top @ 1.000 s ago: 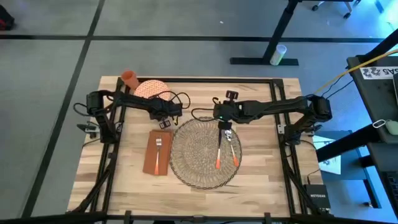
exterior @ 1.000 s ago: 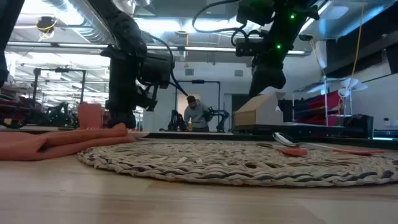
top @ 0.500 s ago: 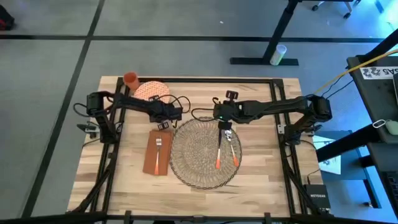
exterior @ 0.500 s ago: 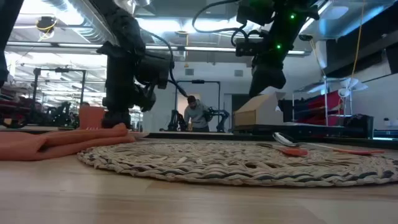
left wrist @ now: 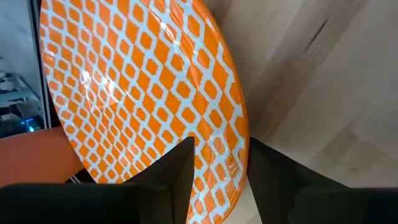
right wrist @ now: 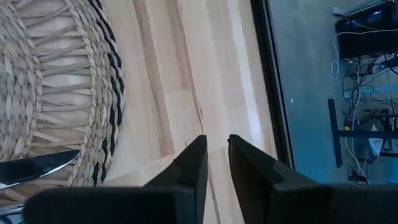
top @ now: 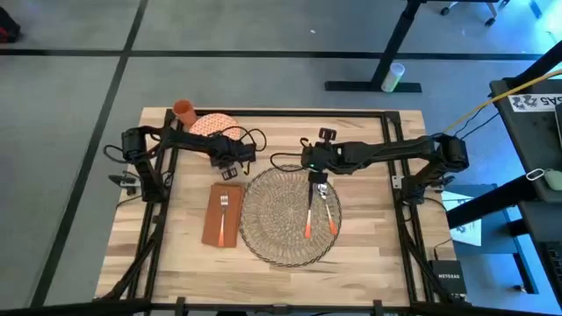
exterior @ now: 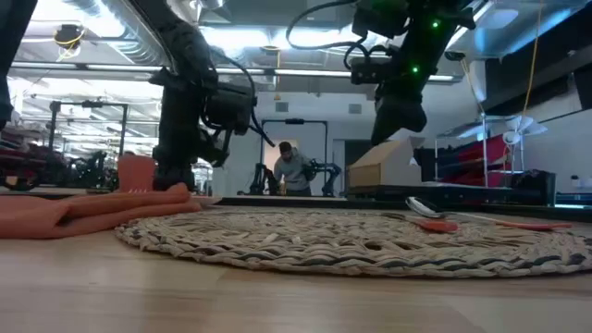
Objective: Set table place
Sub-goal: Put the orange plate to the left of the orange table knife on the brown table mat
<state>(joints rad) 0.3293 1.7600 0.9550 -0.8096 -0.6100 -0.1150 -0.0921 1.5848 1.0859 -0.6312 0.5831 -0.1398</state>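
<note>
The place, a round woven straw mat [top: 279, 230], lies flat on the wooden table [top: 373, 241]. A knife [top: 311, 211] and a spoon [top: 330, 213] with orange handles rest on its right half. My left gripper [left wrist: 217, 180] is open at the near-right rim of an orange-patterned plate [left wrist: 137, 93], one finger over the plate and one beyond its rim. My right gripper [right wrist: 216, 162] hangs open and holding nothing above the mat's far edge [top: 318, 180].
A rust-orange napkin [top: 213, 230] with a fork [top: 223, 209] on it lies left of the mat. An orange cup [top: 183, 109] stands at the far left corner beside the plate [top: 211, 125]. Black frame rails [top: 386, 132] run along the table's edges.
My left gripper has shifted a little toward the table's right edge and then back toward the plate. The plate, mat and cutlery lie where they were.
</note>
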